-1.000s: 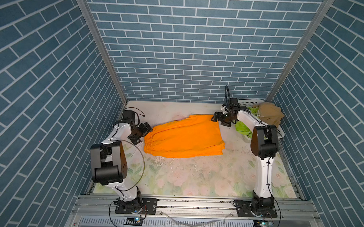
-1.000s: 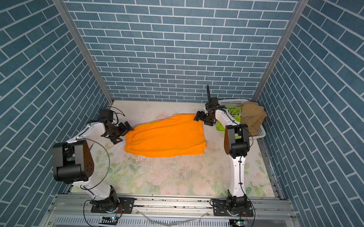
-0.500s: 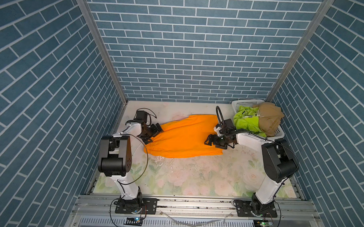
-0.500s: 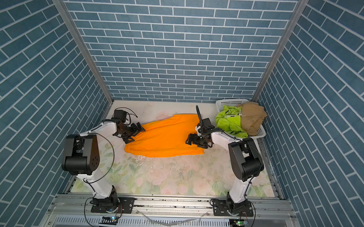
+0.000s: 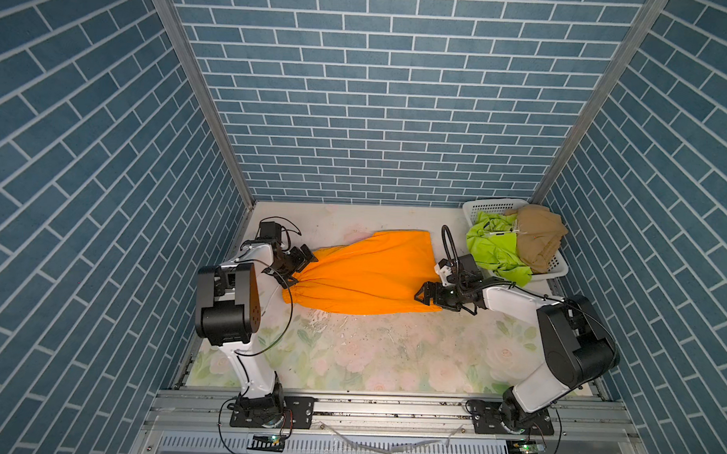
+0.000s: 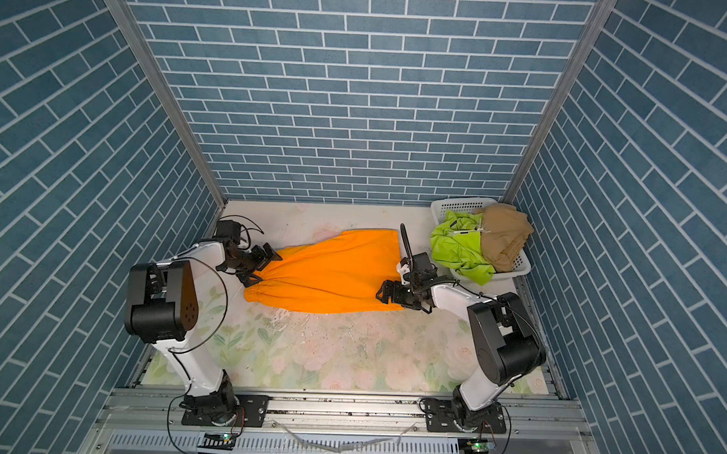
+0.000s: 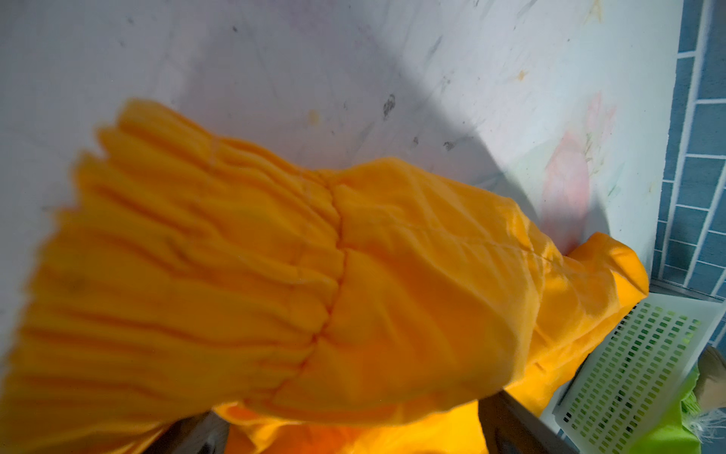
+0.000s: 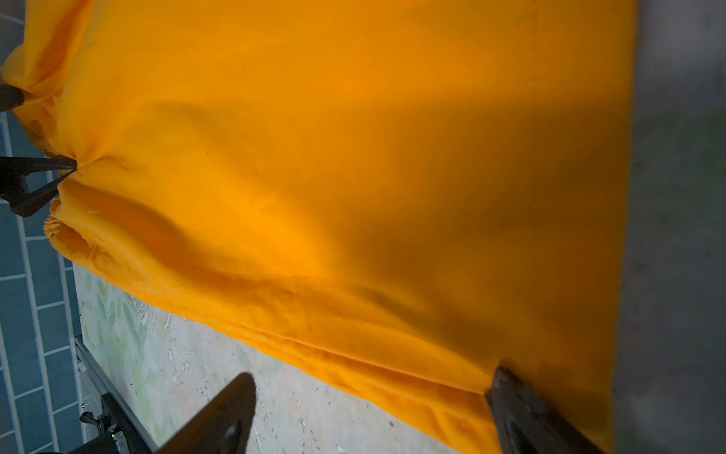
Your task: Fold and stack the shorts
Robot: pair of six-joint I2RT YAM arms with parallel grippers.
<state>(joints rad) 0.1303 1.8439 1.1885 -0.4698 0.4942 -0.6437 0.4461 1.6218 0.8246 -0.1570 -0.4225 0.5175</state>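
your orange shorts (image 5: pixel 368 274) spread flat on the table (image 5: pixel 390 353), left gripper (image 5: pixel 300 267) gaping wide at the gathered waistband (image 7: pixel 196 255), right gripper (image 5: pixel 421 295) jaws also apart over their near corner, green shorts (image 5: pixel 494 249) and tan shorts (image 5: pixel 538 238) heaped in the far-right basket (image 5: pixel 493 205)

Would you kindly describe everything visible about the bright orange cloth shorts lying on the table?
The bright orange cloth shorts lie spread fairly flat on the floral-print table, thin and softly creased. The gathered elastic waistband points toward the left gripper, whose open jaws meet it; the leg hems face the white perforated basket. The right gripper, open, sits at the near hem corner, one of its fingers against the cloth.
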